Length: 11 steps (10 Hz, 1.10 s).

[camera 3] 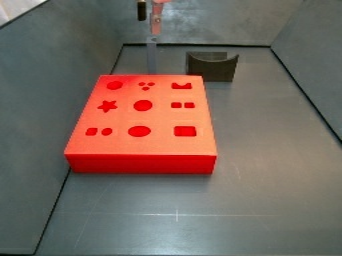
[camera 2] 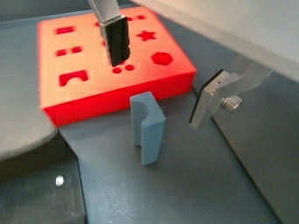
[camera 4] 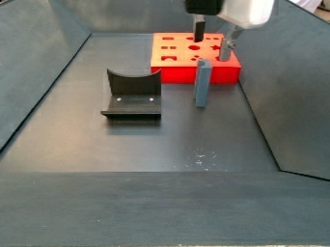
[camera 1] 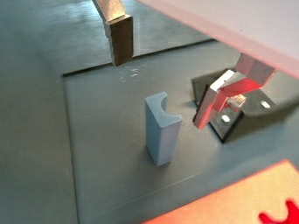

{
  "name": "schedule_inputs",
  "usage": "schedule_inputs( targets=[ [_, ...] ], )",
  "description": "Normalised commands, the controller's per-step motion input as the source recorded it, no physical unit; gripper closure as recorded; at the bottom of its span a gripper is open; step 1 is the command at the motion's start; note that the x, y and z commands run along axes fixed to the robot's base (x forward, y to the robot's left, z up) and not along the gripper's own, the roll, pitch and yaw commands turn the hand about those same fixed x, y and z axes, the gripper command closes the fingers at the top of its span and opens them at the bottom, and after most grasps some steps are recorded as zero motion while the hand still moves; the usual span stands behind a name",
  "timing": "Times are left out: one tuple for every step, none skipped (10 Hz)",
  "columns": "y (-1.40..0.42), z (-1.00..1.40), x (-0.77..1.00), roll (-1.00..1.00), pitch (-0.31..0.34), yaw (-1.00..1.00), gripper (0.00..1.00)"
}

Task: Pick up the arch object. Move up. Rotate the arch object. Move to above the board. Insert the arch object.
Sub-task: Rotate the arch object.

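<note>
The arch object [camera 1: 162, 133] [camera 2: 147, 129] is a slender grey-blue block standing upright on the grey floor, its curved notch at the top. In a side view the arch object [camera 4: 204, 83] stands just in front of the board [camera 4: 180, 66], a thick red-orange slab with shaped holes. My gripper [camera 1: 166, 92] [camera 2: 158, 93] hangs open above the arch object. Its fingers [camera 1: 119, 42] [camera 2: 214, 98] stand on either side of the block and higher than its top, and nothing is between them. In another side view the gripper [camera 3: 152, 25] is at the far end, beyond the board [camera 3: 144, 150].
The dark fixture [camera 4: 131, 95] [camera 3: 211, 66] [camera 1: 247, 112] stands on the floor beside the arch object. Grey walls enclose the floor on the sides.
</note>
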Motion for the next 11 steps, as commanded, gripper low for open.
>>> schedule_inputs(
  targets=[
    [0.02, -0.03, 0.03, -0.01, 0.008, -1.0, 0.0],
    [0.02, -0.03, 0.03, -0.01, 0.008, -1.0, 0.0],
    [0.02, -0.03, 0.03, -0.01, 0.012, -0.98, 0.0],
    [0.02, -0.03, 0.03, -0.01, 0.012, -0.71, 0.0],
    [0.02, -0.03, 0.03, -0.01, 0.012, -0.48, 0.0],
    [0.02, -0.03, 0.03, -0.01, 0.012, -0.31, 0.0],
    [0.0, -1.0, 0.0, -0.01, 0.012, -0.17, 0.0],
    [0.0, -1.0, 0.0, -0.01, 0.007, -0.13, 0.0],
    [0.01, -1.0, 0.02, 0.0, -0.019, -0.08, 0.0],
    [0.01, -1.0, 0.02, 0.01, -0.028, -0.06, 0.0],
    [0.02, -0.85, 0.02, 0.02, -0.032, -0.05, 0.0]
  ],
)
